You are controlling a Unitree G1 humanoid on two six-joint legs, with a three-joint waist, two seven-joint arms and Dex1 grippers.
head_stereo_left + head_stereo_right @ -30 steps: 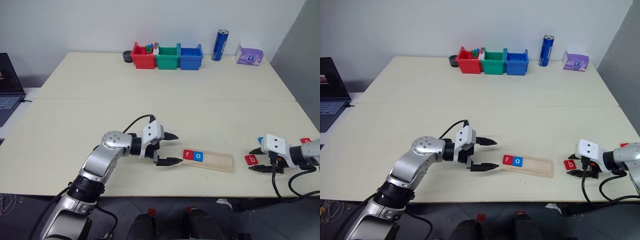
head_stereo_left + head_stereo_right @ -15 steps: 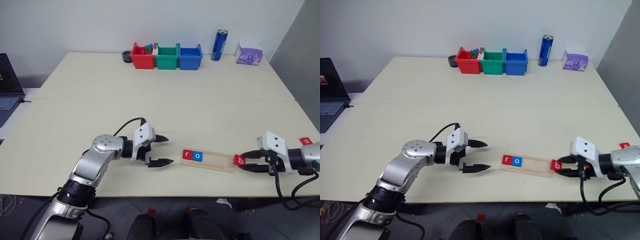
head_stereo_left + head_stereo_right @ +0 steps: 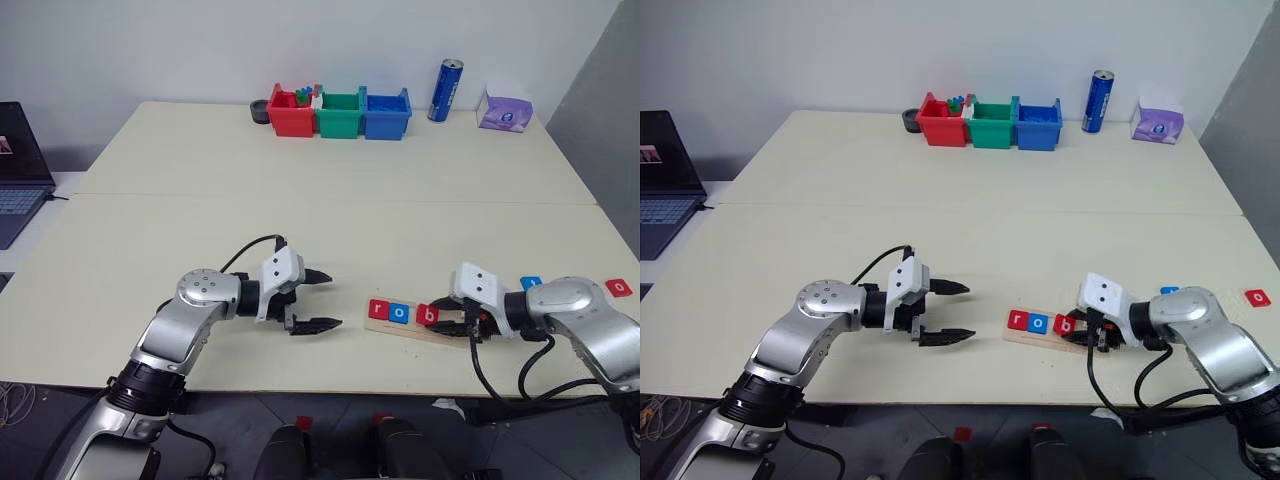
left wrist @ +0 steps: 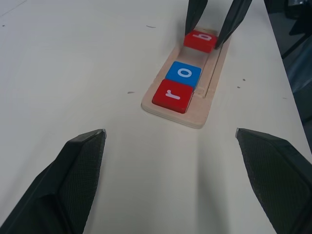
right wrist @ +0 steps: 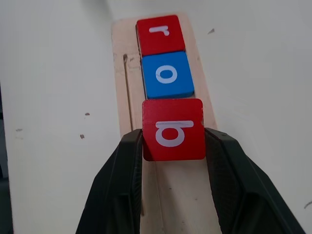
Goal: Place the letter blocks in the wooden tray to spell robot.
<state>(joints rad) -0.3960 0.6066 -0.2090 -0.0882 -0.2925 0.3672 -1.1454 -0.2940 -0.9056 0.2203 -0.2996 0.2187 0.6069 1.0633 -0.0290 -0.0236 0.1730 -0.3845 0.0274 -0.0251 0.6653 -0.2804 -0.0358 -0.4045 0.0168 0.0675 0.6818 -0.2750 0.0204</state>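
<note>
While our right gripper (image 5: 173, 141) holds the red b block (image 5: 173, 129) in closed jaws over the wooden tray (image 3: 452, 334), just beside its blue o block (image 3: 398, 313), we next lower and release; our left gripper (image 3: 315, 298) hangs wide open, empty.

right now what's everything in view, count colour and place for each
wooden tray: one, pale wood, near table edge between the grippers
r block: one, red, first slot in the tray
o block: one, blue, second slot, beside the r
b block: one, red, over the third slot, clamped between the fingers
loose blocks: one blue, one red, on the table by the right arm
bins: three, red, green, blue, in a row at the far edge
can: one, blue, upright beside the bins
tissue pack: one, purple, far right corner
laptop: one, dark, off the table's left
left gripper: black fingers, open, left of the tray
right gripper: black fingers, shut on the b block
</note>
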